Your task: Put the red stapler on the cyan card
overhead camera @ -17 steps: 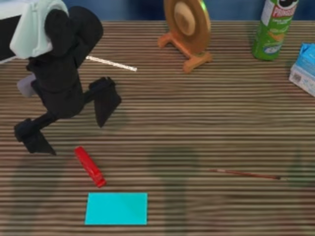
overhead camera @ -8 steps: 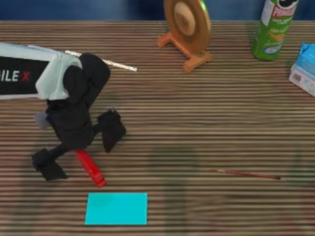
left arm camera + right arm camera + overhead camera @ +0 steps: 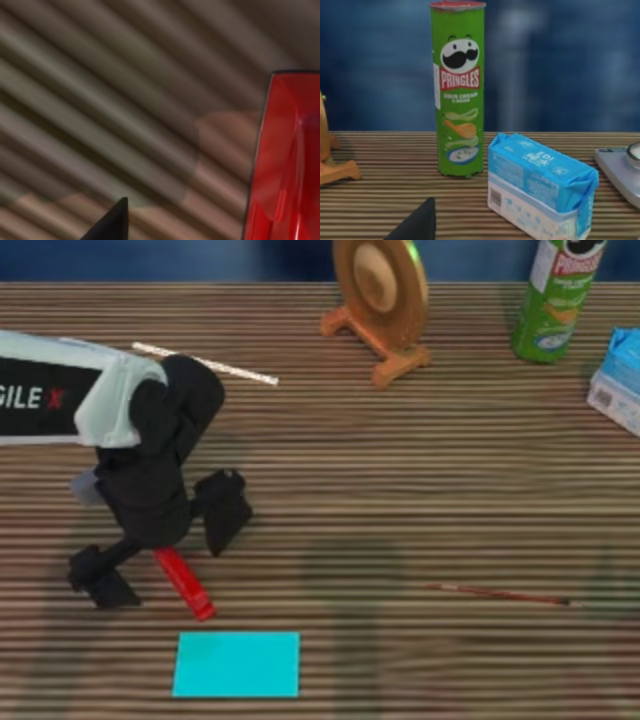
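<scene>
Fingers of the left gripper are spread wide and set astride the upper end of the red stapler, 1 finger at about 8 o'clock from that end and the other at about 2 o'clock, so that a closing squeeze would fall across the narrow bar. No contact is visible, so the stapler is judged not yet gripped. The stapler lies flat on the striped table, slanting from 11 o'clock down to 5 o'clock, with its lower end just short of the cyan card. The card lies at 6 o'clock from the gripper, near the table's front edge, apart from the stapler and bare. That short gap suggests only a small lift and carry toward 5 o'clock would be needed.

The stapler's upper end is hidden under the black wrist in the top view, so how deep the fingers sit cannot be told. In the left wrist view only 1 red edge of the stapler and 1 dark fingertip are caught; the rest is cut off.

The right arm is not seen in the top view. Its wrist view shows 1 dark fingertip, so whether its gripper is open or closed cannot be told. Beyond it stand a green crisp can and a blue and white box.
</scene>
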